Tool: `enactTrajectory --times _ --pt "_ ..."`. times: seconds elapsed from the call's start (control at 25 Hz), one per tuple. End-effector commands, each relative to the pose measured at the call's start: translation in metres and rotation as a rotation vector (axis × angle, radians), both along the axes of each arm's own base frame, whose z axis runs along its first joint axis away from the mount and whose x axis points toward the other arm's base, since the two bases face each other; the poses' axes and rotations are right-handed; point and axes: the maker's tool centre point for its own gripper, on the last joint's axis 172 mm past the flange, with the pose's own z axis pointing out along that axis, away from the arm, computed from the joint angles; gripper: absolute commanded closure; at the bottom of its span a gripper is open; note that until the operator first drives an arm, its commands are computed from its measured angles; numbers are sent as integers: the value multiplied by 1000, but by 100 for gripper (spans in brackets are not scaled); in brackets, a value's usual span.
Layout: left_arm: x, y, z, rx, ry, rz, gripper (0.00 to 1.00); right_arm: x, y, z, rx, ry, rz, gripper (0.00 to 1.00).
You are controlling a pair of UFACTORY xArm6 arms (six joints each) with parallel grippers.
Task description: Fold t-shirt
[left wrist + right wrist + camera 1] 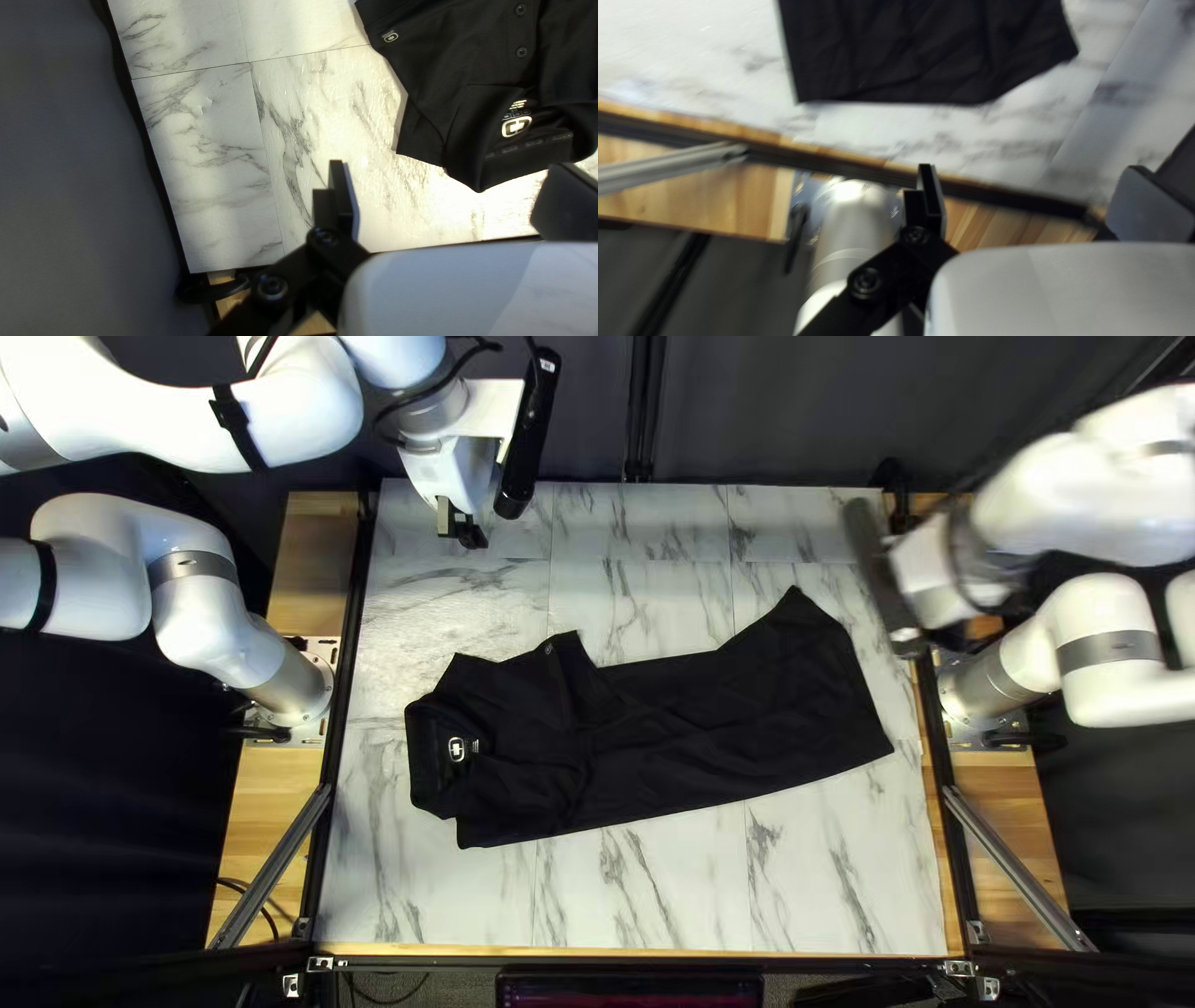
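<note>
The shirt (697,734) was spread across the middle of the table (647,896), its collar (430,753) toward the left of the top left view and its hem (866,709) toward the right. Lengthwise folding seemed partly done, judging by the narrow body; the far side was left uneven, with a corner (797,604) jutting out at the hem end. Nothing was held: the left gripper (450,180) was set wide beyond the collar end, and the right gripper (1033,180) was likewise parted, off past the hem. For the next move, both arms probably needed to be brought in low, so that the jutting corner could be squared or the hem lifted toward the collar. Too shallow a pinch might have let the cloth slip. The table was faced in pale, grey-veined marble pattern and flanked by wooden boards (274,803); the far edge was backed by a dark curtain (797,411).
</note>
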Motion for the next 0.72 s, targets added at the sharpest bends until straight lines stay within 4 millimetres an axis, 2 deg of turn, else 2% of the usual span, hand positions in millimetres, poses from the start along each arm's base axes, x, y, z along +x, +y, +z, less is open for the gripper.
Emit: enactTrajectory --times 0.04,0.24,0.52,0.72 --pt "0 0 0 0 0 0 0 18 -15 -51 59 -23 61 0" --pt "0 0 0 0 0 0 0 17 -6 -85 129 -30 125 0" --pt "0 0 0 0 0 0 0 -8 -13 -112 167 5 119 0" --pt "0 0 0 0 0 0 0 -13 -17 -120 171 9 121 0"
